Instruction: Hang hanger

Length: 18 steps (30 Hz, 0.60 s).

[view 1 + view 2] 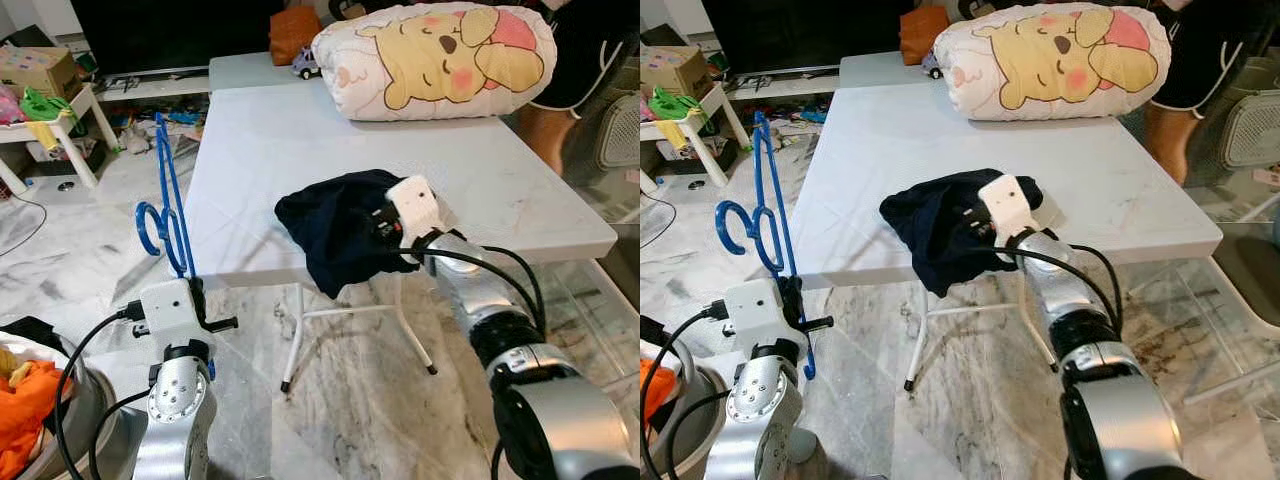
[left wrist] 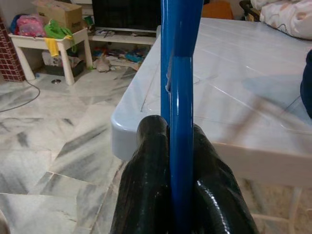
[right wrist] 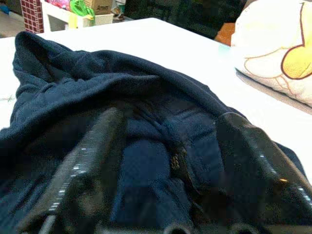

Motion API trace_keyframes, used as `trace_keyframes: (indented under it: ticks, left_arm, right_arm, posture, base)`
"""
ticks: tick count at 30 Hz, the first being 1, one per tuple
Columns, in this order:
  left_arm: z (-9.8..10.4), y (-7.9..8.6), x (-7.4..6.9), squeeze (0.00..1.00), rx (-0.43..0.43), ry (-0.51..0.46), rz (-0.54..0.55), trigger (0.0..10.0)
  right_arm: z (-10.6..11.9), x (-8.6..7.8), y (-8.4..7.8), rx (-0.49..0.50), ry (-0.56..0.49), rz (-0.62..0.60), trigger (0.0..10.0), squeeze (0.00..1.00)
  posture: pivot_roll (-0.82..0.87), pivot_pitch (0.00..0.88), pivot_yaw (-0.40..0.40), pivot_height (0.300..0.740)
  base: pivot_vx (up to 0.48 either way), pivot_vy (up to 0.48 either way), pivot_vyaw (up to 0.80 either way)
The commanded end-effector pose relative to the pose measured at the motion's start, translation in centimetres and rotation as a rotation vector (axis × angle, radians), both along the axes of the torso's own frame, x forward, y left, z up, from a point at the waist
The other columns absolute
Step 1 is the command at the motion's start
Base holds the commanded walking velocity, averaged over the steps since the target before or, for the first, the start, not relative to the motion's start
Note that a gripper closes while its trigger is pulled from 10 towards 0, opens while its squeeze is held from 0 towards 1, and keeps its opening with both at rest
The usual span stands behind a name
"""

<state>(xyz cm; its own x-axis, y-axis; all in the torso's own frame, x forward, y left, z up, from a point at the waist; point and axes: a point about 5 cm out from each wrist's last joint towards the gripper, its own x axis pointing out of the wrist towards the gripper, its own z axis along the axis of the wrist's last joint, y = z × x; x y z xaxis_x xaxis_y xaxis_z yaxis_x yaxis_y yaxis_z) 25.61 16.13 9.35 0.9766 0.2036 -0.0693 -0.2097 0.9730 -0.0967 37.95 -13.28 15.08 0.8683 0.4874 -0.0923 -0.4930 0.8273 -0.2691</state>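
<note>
Nearest the camera, the left pincer (image 1: 196, 300) was closed tight on the lower part of the blue hanger (image 1: 165, 205), holding it upright off the near left corner of the white tabletop (image 1: 250, 140), hook end hanging to the left. In the left wrist view the two black fingers (image 2: 148, 195) pressed the blue bar from both sides with no gap showing.

A little farther in, the right pincer (image 3: 170, 161) was at the dark navy garment (image 1: 335, 235), which lay crumpled at the tabletop's front edge with part of it drooping over the side. Its fingers stood wide apart, laid down on the cloth with folds between them, but they had not closed on anything.

By this showing the task was at an early stage: the hanger was in hand, but the garment was not yet gripped or threaded onto it, and nothing had been hung anywhere.

Beyond the garment lay a large cartoon-bear pillow (image 1: 440, 55) at the far end of the tabletop. A person (image 1: 1190, 70) stood past the far right corner, and a small white table (image 1: 55, 125) with clutter sat far left.
</note>
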Motion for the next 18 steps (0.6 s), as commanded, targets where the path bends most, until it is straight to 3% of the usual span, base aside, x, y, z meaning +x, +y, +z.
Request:
trace_keyframes:
  ticks: [1,11,12,18]
  left_arm:
    - [0.2,0.1,-0.3,0.0,-0.004,-0.009,-0.011,10.0]
    - [0.3,-0.1,-0.7,0.0,0.016,-0.005,-0.067,10.0]
    - [0.6,-0.3,-0.8,0.0,0.058,-0.024,-0.098,10.0]
    - [0.9,-0.3,-1.0,0.0,0.081,-0.033,-0.121,10.0]
  right_arm:
    - [0.5,-0.2,-0.4,0.019,0.0,0.023,10.0,1.0]
    - [-0.7,-3.2,-2.6,0.0,0.132,0.184,10.0,1.0]
    - [-0.6,-3.5,-2.8,0.025,0.158,0.191,10.0,1.0]
    - [-0.8,-4.7,-2.2,0.068,0.228,0.317,10.0,1.0]
  posture:
    - [-0.04,0.0,0.059,0.74]
    - [-0.05,0.0,0.071,0.74]
    - [-0.05,0.0,0.071,0.74]
    - [-0.02,0.0,0.073,0.74]
  base:
    - [0.0,0.0,0.0]
    - [0.0,0.0,0.0]
    - [0.0,0.0,0.0]
    - [0.0,0.0,0.0]
